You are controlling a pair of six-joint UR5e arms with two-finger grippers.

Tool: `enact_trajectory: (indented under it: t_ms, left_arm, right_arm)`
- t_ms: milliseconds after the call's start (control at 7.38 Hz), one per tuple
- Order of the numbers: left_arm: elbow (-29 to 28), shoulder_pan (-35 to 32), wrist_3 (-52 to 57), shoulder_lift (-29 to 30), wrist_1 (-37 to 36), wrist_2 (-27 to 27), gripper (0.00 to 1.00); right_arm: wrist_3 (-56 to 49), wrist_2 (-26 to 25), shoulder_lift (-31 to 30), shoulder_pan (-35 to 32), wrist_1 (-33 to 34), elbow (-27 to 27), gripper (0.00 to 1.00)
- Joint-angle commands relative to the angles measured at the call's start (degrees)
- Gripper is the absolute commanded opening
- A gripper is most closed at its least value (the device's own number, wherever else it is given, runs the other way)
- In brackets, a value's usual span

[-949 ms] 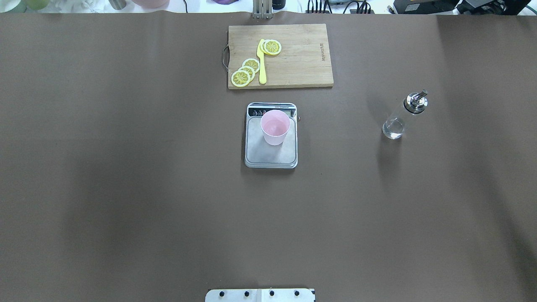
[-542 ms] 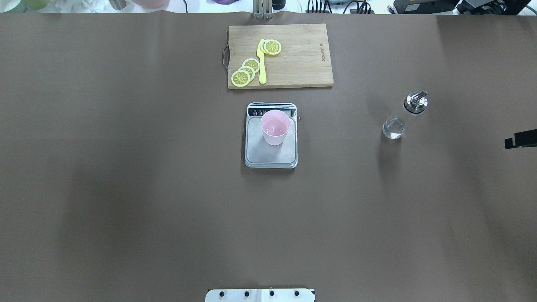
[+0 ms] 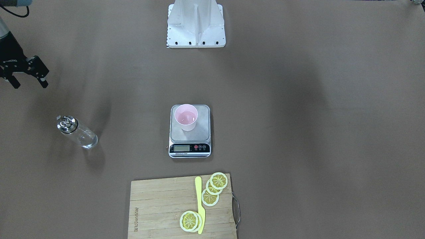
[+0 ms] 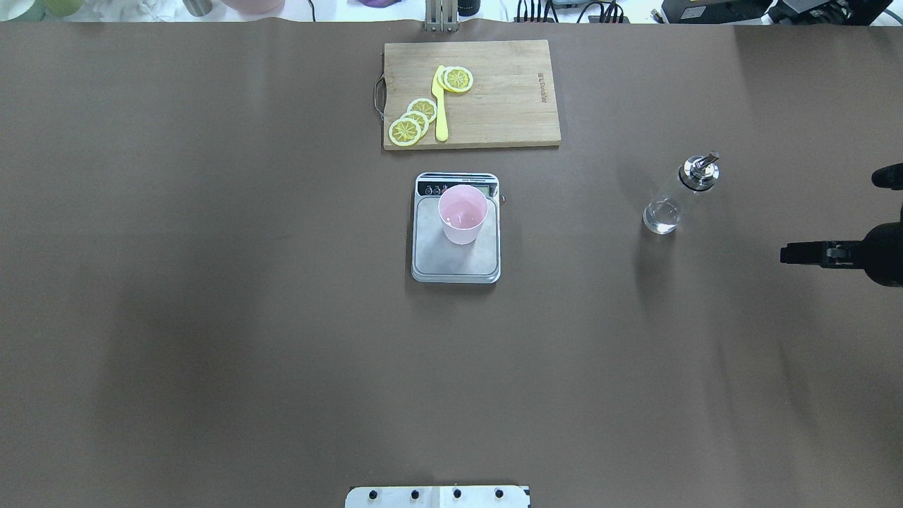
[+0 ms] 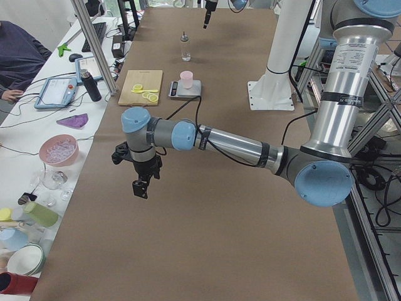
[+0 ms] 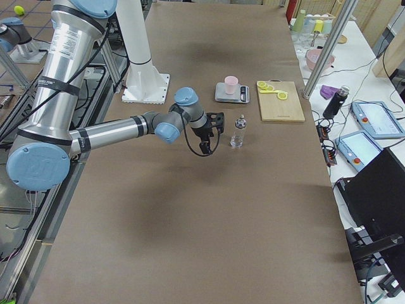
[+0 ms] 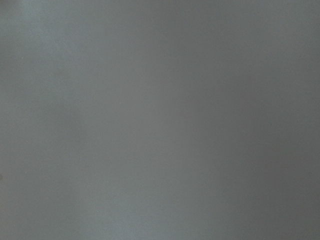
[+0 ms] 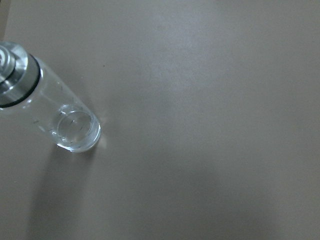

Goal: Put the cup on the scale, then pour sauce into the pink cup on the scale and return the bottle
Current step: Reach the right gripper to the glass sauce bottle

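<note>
Right claw (image 3: 30, 83) advanced toward bottle (image 4: 669, 203); front view shows jaws apart.

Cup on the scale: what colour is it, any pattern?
The cup is plain pale pink, with no pattern. The exterior front-facing view shows it best.

cutting board (image 3: 159, 209): mark burnt near a short edge, we cannot read it | scale (image 3: 203, 128): print too small
</note>
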State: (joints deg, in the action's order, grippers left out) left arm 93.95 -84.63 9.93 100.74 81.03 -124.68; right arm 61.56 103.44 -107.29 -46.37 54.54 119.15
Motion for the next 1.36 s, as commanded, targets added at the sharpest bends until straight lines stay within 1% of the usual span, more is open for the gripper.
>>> enact_trajectory:
  t_ms: [0, 136, 407, 542, 813, 949, 1084, 1220]
  left_arm:
    - [0.2, 0.1, 0.0, 0.0, 0.0, 0.1, 0.98]
    - [0.4, 0.0, 0.1, -0.3, 0.0, 0.1, 0.98]
    - [0.5, 0.0, 0.1, -0.4, 0.0, 0.1, 0.98]
    - [0.7, 0.0, 0.2, -0.4, 0.0, 0.1, 0.98]
    - [0.7, 0.0, 0.2, -0.4, 0.0, 0.1, 0.98]
    - [0.6, 0.1, 0.2, -0.5, 0.0, 0.1, 0.98]
    - [0.6, 0.1, 0.2, -1.0, 0.0, 0.1, 0.98]
    - [0.6, 0.1, 0.2, -1.1, 0.1, 0.1, 0.98]
  right_arm:
    - [5.4, -10.8, 1.2, 8.0, -0.2, 0.0, 1.0]
    - [7.1, -17.2, 1.3, 12.2, -0.2, -0.1, 1.0]
    - [7.2, -25.9, 2.6, 17.1, -0.2, -0.6, 1.0]
    - [7.2, -28.5, 4.0, 19.2, -0.3, -1.5, 1.0]
    - [8.1, -32.0, 7.3, 21.2, -0.3, -2.3, 0.99]
    - [9.6, -35.5, 9.5, 22.8, -0.3, -4.5, 0.99]
    - [13.3, -42.1, 12.9, 24.6, -0.2, -6.1, 1.0]
    - [14.5, -42.4, 13.2, 25.4, 0.0, -7.0, 1.0]
